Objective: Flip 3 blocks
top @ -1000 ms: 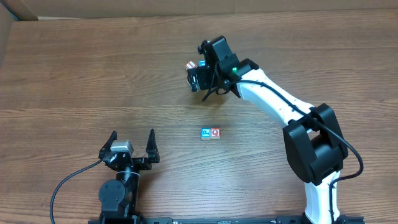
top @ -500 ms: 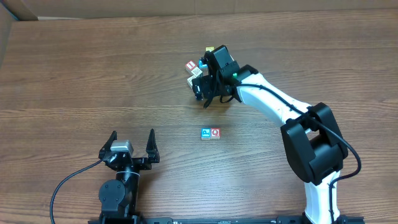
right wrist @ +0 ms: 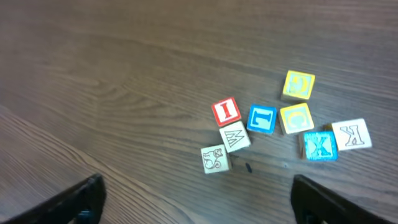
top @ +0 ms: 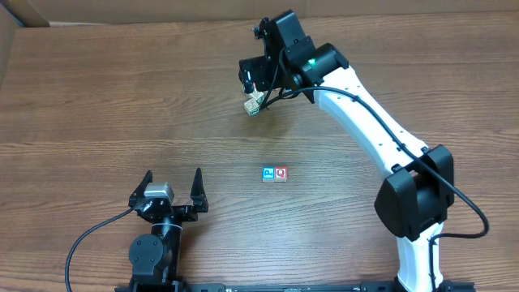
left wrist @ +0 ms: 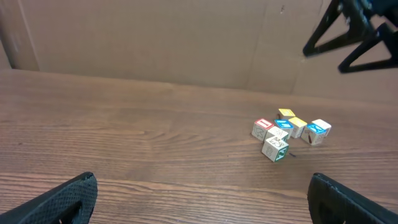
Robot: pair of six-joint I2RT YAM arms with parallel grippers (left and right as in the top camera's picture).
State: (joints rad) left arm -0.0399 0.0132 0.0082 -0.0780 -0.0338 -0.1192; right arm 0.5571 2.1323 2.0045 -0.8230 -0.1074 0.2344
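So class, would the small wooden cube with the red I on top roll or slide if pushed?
The small wooden cube with the red I sits flat-faced, so it likely slides, not rolls. Tiny, solid-looking, it probably feels light and stiff.

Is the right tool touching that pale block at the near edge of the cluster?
Apart. Right wrist view: bare table separates the pale block from both fingers of the right tool.

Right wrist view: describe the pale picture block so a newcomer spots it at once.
On the wooden table, find the block cluster right of centre. From the red I block go down-left past the pale zigzag block; the picture block is the cluster's lowest, leftmost piece. It alone shows a small black line drawing, not a letter.
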